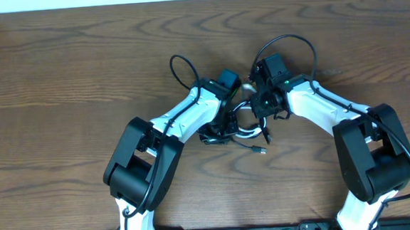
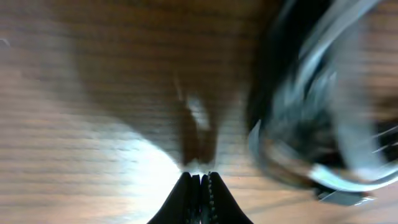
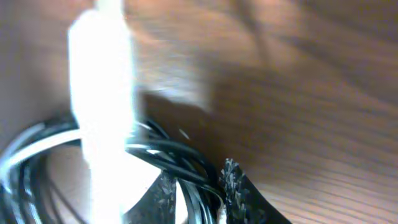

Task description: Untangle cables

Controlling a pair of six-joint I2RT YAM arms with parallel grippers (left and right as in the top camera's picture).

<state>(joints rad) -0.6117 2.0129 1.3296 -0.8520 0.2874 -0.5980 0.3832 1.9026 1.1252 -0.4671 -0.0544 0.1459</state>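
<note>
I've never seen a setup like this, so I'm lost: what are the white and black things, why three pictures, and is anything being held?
You are looking at two white-and-black robot arms bolted at the near edge of a brown wooden table. The wide picture comes from a camera above. The other two come from small cameras on each arm's wrist, looking past its own claw. Between the arms lies a small tangle of thin black and white cables.

The left claw is shut, its dark tips together, with no cable seen between them; the blurred cables sit off to its side. The right claw has its tips narrowed around thin black strands, though the blur hides whether it truly grips them.
</note>
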